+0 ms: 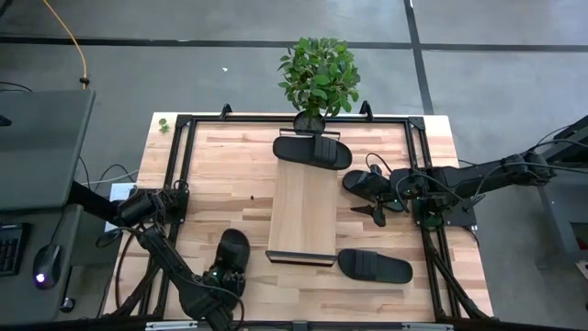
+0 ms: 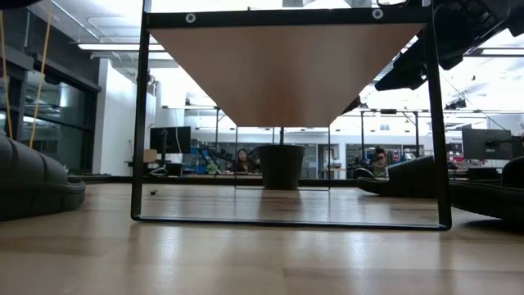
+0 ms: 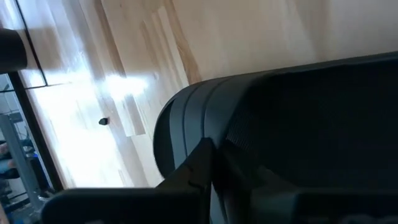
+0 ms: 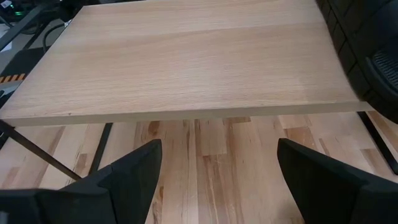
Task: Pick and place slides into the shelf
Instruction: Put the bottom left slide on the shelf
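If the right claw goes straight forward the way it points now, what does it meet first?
Probably the shelf: its long edge lies directly ahead of the open right claw, which sits slightly lower, so it might slide underneath instead.

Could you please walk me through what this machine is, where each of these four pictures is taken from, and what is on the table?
It is a two-armed robot at a wooden table. One picture looks straight down, one looks level across the tabletop, and one comes from each wrist.

On the table stands a raised pale shelf with one black slide on its far end. Three more slides lie on the table: one near the left gripper, one by the right gripper, one at the shelf's near right. A potted plant stands at the back.

The left gripper has shut on its slide; the right is open, holding nothing.
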Controlling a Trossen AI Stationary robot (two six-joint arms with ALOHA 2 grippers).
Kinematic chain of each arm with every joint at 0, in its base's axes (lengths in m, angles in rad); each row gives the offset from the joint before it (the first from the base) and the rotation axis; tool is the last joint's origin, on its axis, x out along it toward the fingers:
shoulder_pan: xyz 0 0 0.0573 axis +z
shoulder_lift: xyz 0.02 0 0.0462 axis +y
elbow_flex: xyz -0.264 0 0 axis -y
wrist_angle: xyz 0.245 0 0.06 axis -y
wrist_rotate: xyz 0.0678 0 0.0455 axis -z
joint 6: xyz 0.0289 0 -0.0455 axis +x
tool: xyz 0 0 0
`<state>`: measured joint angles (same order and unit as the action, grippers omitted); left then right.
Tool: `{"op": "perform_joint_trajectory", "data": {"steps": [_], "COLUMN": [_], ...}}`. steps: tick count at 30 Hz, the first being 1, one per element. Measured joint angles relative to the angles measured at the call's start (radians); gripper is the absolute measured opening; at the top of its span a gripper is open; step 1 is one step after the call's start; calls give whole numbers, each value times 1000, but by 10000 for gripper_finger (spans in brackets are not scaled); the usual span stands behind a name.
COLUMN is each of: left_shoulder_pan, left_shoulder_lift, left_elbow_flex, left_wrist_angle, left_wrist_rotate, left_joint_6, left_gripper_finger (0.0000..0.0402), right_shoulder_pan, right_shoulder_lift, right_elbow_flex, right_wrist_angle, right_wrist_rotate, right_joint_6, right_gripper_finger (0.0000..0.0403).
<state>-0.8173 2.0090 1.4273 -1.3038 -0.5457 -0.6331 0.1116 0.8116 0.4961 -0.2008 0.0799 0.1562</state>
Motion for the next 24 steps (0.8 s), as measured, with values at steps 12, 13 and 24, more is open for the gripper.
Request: {"op": "perform_joint_trajectory", "data": {"steps": [12, 13, 24], "left_shoulder_pan": [0, 0, -1], "left_shoulder_lift": [-1, -1, -21], "left_elbow_flex": [0, 0, 0], "left_wrist_angle": [-106, -124, -265], "left_wrist_rotate": [14, 14, -65], "left_joint_6": [-17, -26, -55], "left_gripper_finger": [7, 5, 6], "right_shoulder_pan": [0, 0, 0], "right_shoulder_lift": [0, 0, 0], "right_elbow_flex": [0, 0, 0], "right_wrist_angle": [46, 63, 186], "right_wrist_rotate": [36, 36, 24], "right_joint_6": [-5, -7, -52], "right_gripper_finger": [310, 310, 310]}}
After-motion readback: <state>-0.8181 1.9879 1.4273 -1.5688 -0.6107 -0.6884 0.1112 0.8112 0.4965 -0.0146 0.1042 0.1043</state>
